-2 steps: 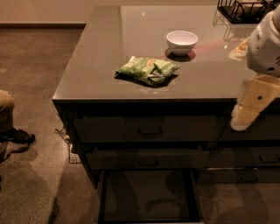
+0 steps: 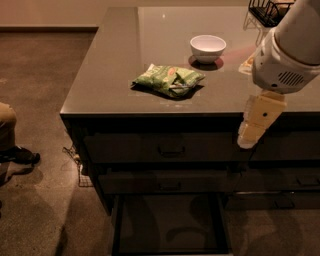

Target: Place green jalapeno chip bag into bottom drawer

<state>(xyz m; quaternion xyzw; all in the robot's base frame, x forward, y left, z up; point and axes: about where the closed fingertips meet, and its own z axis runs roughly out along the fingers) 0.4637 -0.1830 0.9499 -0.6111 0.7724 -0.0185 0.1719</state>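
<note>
Bag (image 2: 168, 80): a crumpled light-green foil pack lying flat on the counter (image 2: 110, 75), centre of the frame, near the front edge and not yet held. A white bowl (image 2: 208, 48) stands just behind it to the right, apart from it. A wire rack (image 2: 265, 11) is seen at the upper right.

Drawer (image 2: 170, 225): the lowest of 3, pulled open at the bottom centre of the frame, its dark floor bare. The 2 upper drawers (image 2: 171, 150) are shut.

Gripper (image 2: 248, 140): hung at the right of the frame, higher than the counter top, well apart from the bag. It is open.

Risks, as judged:
- The counter edge may be struck, if the gripper is lowered too far in front of the bag.
- The bowl may be nudged if the bag is approached from the right or overshot.
- The slick, air-filled foil may slip from a pinch.
- The bag may catch on the drawer rim or fall to the floor if it is released too far forward.

Writing: white and red-orange print is visible on the bag, but no brand or word can be read.
</note>
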